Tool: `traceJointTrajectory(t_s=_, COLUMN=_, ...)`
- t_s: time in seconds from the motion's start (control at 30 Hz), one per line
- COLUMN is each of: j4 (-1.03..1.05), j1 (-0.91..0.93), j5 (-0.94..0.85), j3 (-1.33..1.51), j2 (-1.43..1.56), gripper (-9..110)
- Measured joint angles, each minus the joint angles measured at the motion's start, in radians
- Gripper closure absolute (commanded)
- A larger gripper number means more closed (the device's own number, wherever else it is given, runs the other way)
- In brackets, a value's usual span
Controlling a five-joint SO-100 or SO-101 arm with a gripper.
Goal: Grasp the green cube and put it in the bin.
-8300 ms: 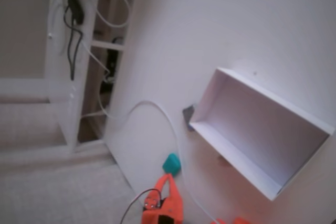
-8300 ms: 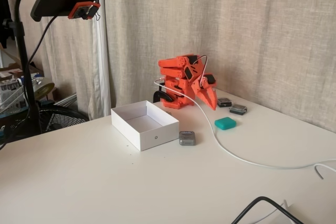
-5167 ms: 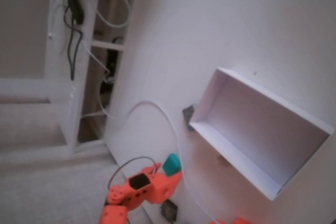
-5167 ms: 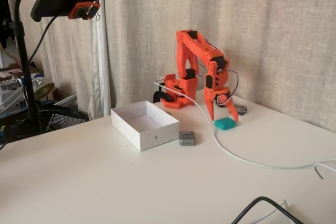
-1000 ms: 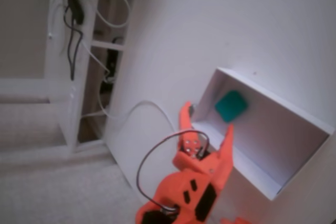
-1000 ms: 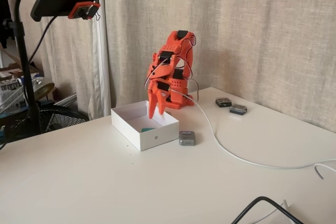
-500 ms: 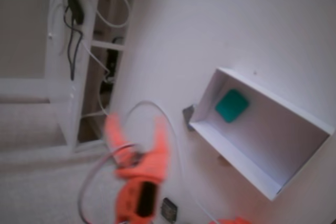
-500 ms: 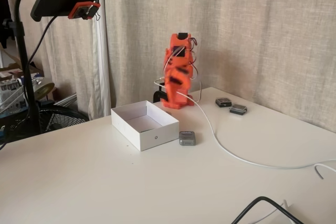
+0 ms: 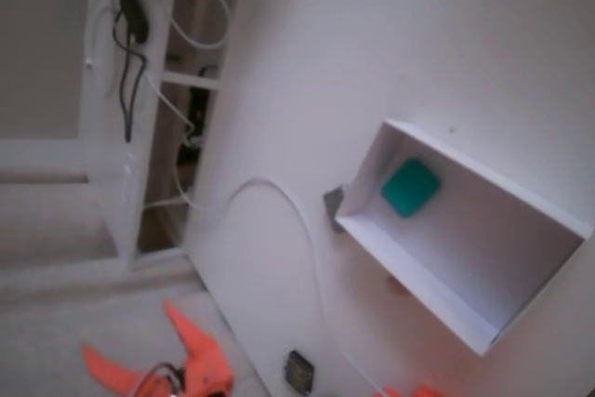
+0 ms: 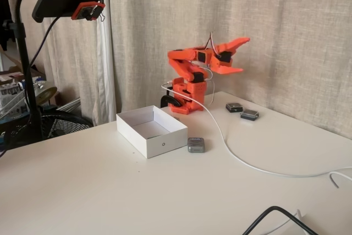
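White table (image 10: 137,191) holds the bin (image 9: 521,271), the green cube (image 9: 410,187) lying inside. Gripper (image 10: 242,55) hangs raised, fingers spread, empty.

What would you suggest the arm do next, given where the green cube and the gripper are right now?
Probably just fold the arm back to rest. The green cube already lies on the floor of the bin, near its end wall, and the gripper is open, empty and raised well away from the bin. No green cube seems left to pick up, so closing the fingers and settling down looks like the sensible small move.
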Motion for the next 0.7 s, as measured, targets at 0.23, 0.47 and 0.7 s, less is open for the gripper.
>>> traceJointTrajectory(t_s=0.23, j4=0.380, j1=-0.077, j5=0.061, j3=0.123, j2=0.247, gripper=65)
traceJointTrajectory(t_s=0.47, j4=0.704, j1=-0.098, j5=0.077, j3=0.137, j2=0.259, gripper=65)
traceJointTrajectory(t_s=0.7, j4=0.974, j1=-0.101, j5=0.064, j3=0.137, j2=0.259, gripper=83)
